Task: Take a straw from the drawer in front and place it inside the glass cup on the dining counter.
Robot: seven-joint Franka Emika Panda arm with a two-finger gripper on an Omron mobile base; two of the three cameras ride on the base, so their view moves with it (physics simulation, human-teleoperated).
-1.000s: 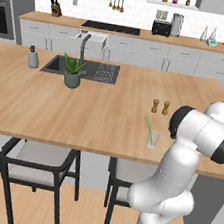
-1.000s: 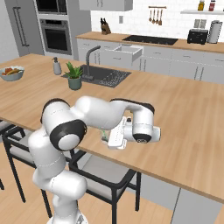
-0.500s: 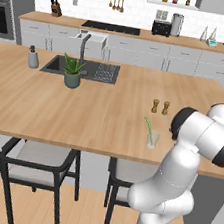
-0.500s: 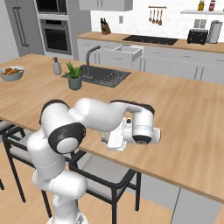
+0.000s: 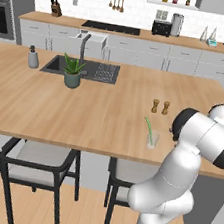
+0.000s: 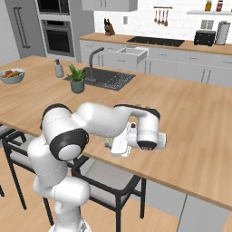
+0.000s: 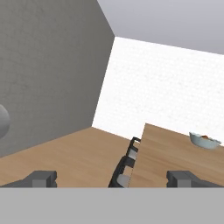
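Left base view: green straw [image 5: 148, 131] standing tilted inside the glass cup [image 5: 152, 140], near the front edge of the dining tabletop [image 5: 84, 110], close to the two brown shakers [image 5: 160, 106] behind it. Potted plant [image 5: 72, 71] beside the dark sink [image 5: 84, 69]; white arm rising at lower right, just beside the cup.

Right base view: arm folded low over the tabletop's near edge, hand [image 6: 121, 141] pointing sideways — cup mostly hidden behind it. Drawer [image 6: 128, 55] pulled out of the far cabinets, pale inside. Fruit bowl [image 6: 12, 75] at far left.

Hand view: jaws [image 7: 113, 178] spread wide, gripping nothing — tips far apart at the bottom. Beyond them, tabletop edge, black stools [image 7: 127, 164], bowl [image 7: 204, 141].
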